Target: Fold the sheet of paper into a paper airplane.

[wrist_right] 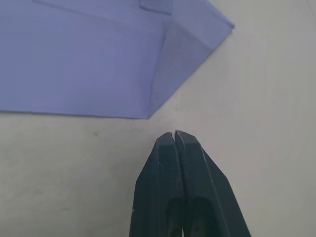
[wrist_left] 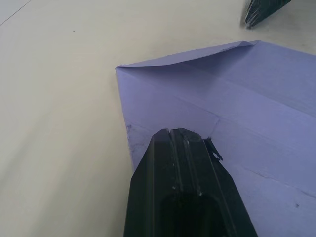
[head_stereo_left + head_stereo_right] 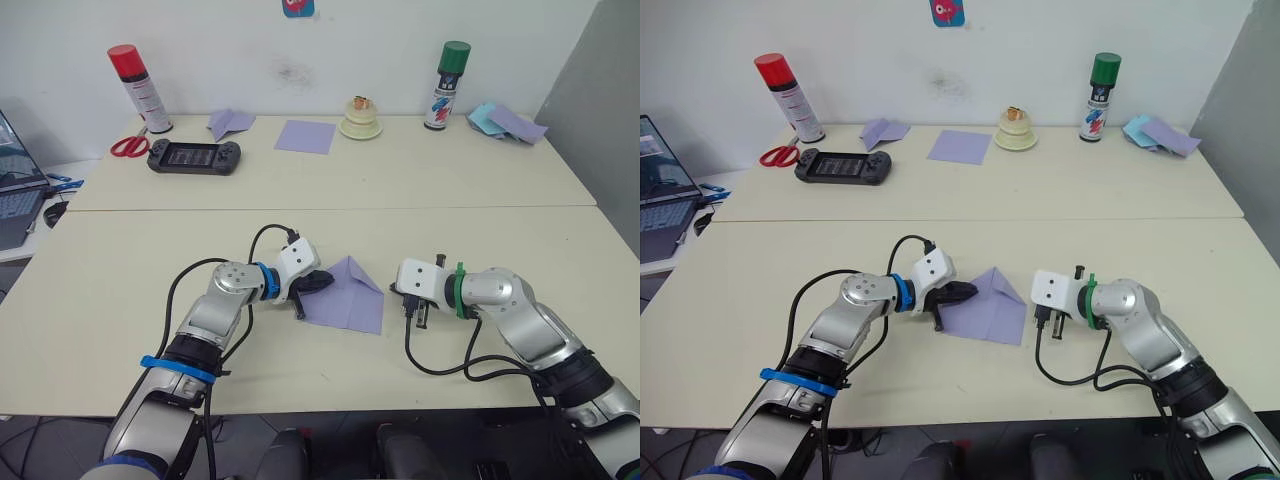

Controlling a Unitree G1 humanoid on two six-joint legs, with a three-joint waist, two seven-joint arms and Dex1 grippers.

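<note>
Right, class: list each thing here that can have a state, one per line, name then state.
Paper: lying flat on the near table, top corners folded to a point.
Left gripper: shut, tips pressing the paper's edge.
Right gripper: shut, beside the paper, not touching.
Red-capped can: upright, capped.
Green-capped can: upright, capped.
Scissors: lying flat.

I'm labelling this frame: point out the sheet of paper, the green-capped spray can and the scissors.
sheet of paper (image 3: 350,300): left eye view, middle of its folded face.
green-capped spray can (image 3: 446,88): left eye view, its body.
scissors (image 3: 127,146): left eye view, red handles.
</note>
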